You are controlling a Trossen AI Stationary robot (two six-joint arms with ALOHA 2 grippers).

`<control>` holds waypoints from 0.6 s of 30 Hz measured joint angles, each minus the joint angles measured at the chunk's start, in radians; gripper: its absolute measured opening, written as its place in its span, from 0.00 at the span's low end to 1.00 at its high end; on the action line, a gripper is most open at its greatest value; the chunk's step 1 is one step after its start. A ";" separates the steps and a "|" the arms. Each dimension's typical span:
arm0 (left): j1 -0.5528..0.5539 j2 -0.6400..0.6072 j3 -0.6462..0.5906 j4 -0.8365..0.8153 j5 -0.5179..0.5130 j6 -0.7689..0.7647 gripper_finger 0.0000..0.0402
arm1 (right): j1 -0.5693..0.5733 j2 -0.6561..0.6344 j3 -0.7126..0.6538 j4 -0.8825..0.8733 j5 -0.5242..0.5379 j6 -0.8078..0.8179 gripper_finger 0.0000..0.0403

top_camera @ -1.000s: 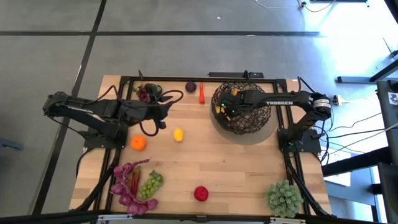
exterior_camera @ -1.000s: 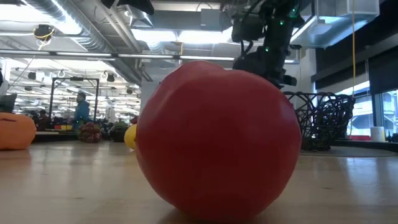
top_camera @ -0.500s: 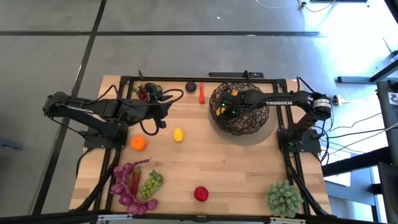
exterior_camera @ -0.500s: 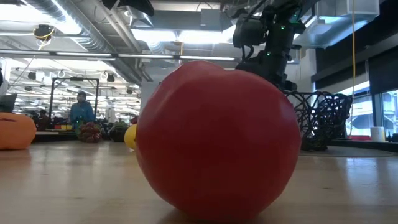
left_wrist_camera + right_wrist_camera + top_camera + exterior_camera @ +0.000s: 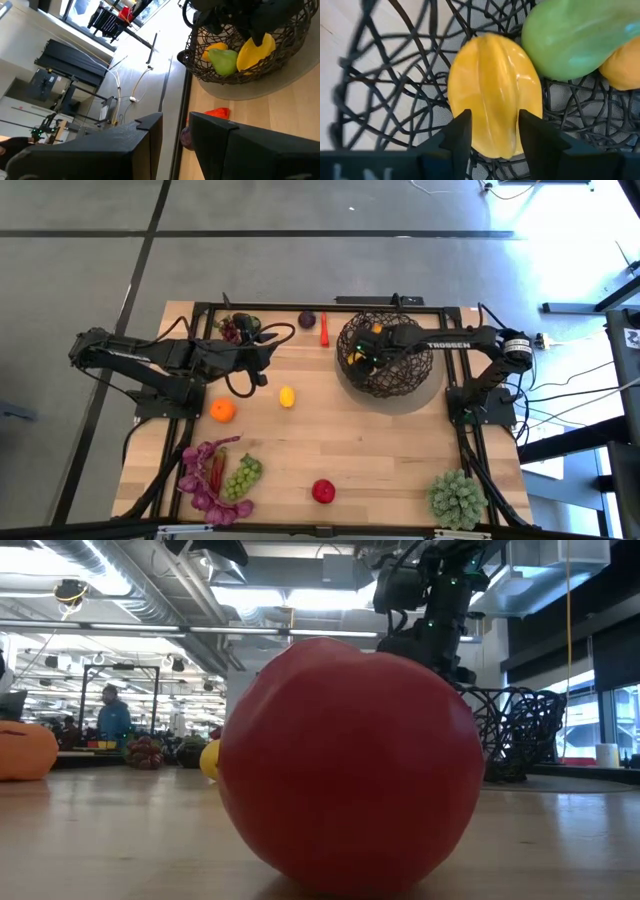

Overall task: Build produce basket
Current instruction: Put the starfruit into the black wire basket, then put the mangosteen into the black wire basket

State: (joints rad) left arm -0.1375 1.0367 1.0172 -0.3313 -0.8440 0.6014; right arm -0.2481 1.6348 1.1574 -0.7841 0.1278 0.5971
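**Right fingers parted inside the basket, produce spread on the desk**

A pale wooden desk (image 5: 330, 440) framed by black rails is seen on a grey floor; beyond it, in the low view, an open workshop with a person (image 5: 112, 718) far off is visible.

The basket (image 5: 388, 356) is placed near the far right edge of the desk, close to the back rail. The right gripper (image 5: 491, 131) is lowered inside it, its fingers (image 5: 457, 135) parted on either side of a ribbed yellow fruit (image 5: 495, 95) lying on the basket's weave; whether the fruit is pressed cannot be told. A green fruit (image 5: 570, 37) lies touching the yellow one, with another yellow-orange piece just beside it.

The left gripper (image 5: 175, 130) is held above the desk near the far left, its fingers slightly apart and holding nothing.

The middle of the desk is largely bare. An orange (image 5: 222, 410) and a lemon (image 5: 287, 396) lie left of centre. A red chilli (image 5: 324, 328) and a dark purple fruit (image 5: 307, 319) lie by the back rail, left of the basket. Green grapes (image 5: 242, 476) and a string of purple onions (image 5: 205, 475) lie near the front left edge, a red apple (image 5: 323, 491) near the front edge, and a spiky green plant ball (image 5: 458, 498) at the front right corner.
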 joint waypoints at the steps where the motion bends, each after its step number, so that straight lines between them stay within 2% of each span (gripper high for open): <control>1: 0.000 0.000 0.000 0.000 0.000 0.000 0.22 | 0.000 0.000 0.008 -0.005 0.001 -0.004 0.38; 12: 0.000 0.000 0.000 -0.007 0.000 -0.104 0.22 | 0.004 0.000 0.131 -0.090 0.004 0.002 0.39; 18: 0.002 0.000 -0.001 -0.096 0.001 -0.306 0.22 | 0.018 0.000 0.261 -0.122 0.011 -0.013 0.39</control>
State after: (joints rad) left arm -0.1355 1.0367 1.0164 -0.4277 -0.8431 0.2949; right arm -0.2304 1.6348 1.4180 -0.9062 0.1390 0.5841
